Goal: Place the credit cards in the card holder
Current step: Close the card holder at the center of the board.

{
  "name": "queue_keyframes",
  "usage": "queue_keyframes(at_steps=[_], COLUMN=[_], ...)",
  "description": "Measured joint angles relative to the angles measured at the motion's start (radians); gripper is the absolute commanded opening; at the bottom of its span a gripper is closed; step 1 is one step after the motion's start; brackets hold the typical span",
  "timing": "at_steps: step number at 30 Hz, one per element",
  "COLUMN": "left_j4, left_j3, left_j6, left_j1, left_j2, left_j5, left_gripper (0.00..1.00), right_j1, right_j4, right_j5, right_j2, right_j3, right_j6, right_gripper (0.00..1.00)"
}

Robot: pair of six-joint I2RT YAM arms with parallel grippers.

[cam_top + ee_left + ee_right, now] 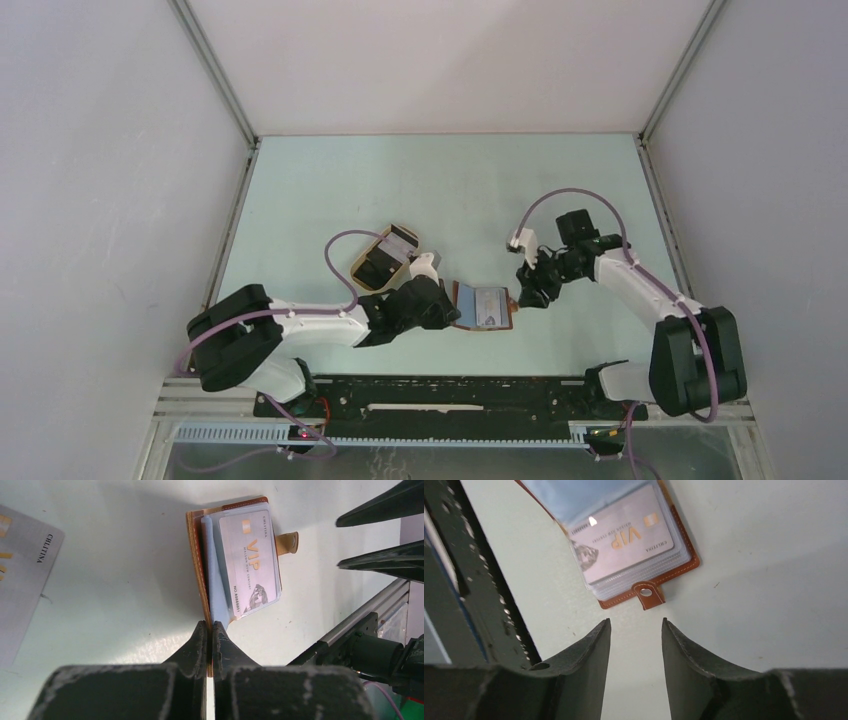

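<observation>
On card holder (pixel 196 555) edge, left claw (pixel 210 626) pinched.

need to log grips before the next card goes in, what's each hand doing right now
left hand: closed, pinching the edge of the card holder
right hand: open, holding nothing, just short of the clasp tab

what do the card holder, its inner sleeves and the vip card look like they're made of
The card holder looks like leather or imitation leather, reddish-brown and matte, with pale stitching along its edge. Its tab carries a small metal-looking snap. The inner sleeves seem to be soft clear plastic, bluish and faintly shiny. The VIP card is probably rigid plastic, with a silvery face and gold-toned print.
</observation>
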Motion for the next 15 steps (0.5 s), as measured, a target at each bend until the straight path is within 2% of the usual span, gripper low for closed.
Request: queue_keyframes(at_steps=[3, 7, 11, 15], left_j4=[0.001, 0.007, 0.012, 0.02], left_j3=[0.003, 0.005, 0.011, 0.012], left_j6=[0.0, -0.003, -0.01, -0.018], left_j1=[-0.003, -0.013, -0.021, -0.031], left_j2=[0.001, 0.002, 0.018, 0.029], left_j5=[-0.002, -0.011, -0.021, -0.032], left_gripper=[0.0, 0.0, 0.0, 0.0], right_j1=[-0.02, -0.006, 0.1, 0.195], right_j4=[0.001, 0.019, 0.084, 0.133], right_j5=[-0.042, -0.039, 0.102, 0.27], right_j2=[-0.047, -0.067, -0.098, -0.096], right_j3=[0.011, 0.048, 0.039, 0.024], right_j6=[0.093, 0.319, 0.566, 0.714], right_gripper=[0.47, 0.46, 0.44, 0.43])
